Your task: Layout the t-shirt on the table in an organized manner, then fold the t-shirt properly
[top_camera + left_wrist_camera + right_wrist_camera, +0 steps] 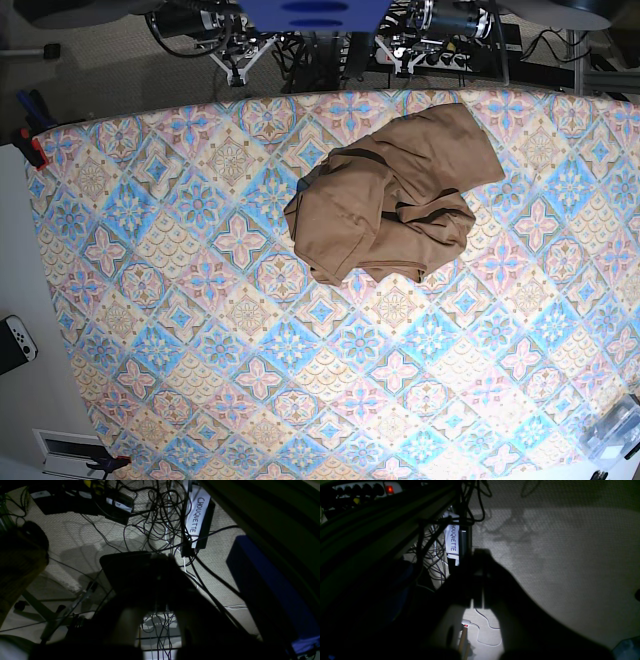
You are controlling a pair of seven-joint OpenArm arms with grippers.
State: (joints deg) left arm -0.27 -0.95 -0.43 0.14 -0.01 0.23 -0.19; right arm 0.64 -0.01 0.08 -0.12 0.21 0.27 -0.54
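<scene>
The tan-brown t-shirt (pixel 390 200) lies crumpled in a heap on the table (pixel 200 330), near the far edge and right of centre, with a darker neckline band showing in its folds. Both arms are drawn back beyond the table's far edge: the right arm (pixel 215 25) and the left arm (pixel 445 18). The left gripper (pixel 160 555) is a dark silhouette over the floor, jaws together and holding nothing. The right gripper (pixel 482 552) is also dark, shut and empty. Neither wrist view shows the t-shirt or the table.
Tangled black cables (pixel 160 510), a box labelled "CHOUQUETTE" (pixel 197 512) and a blue block (pixel 270 592) lie on the floor under the arms. A power strip with a red light (pixel 367 488) sits top left in the right wrist view. A controller (pixel 15 340) and a clear container (pixel 615 430) flank the table.
</scene>
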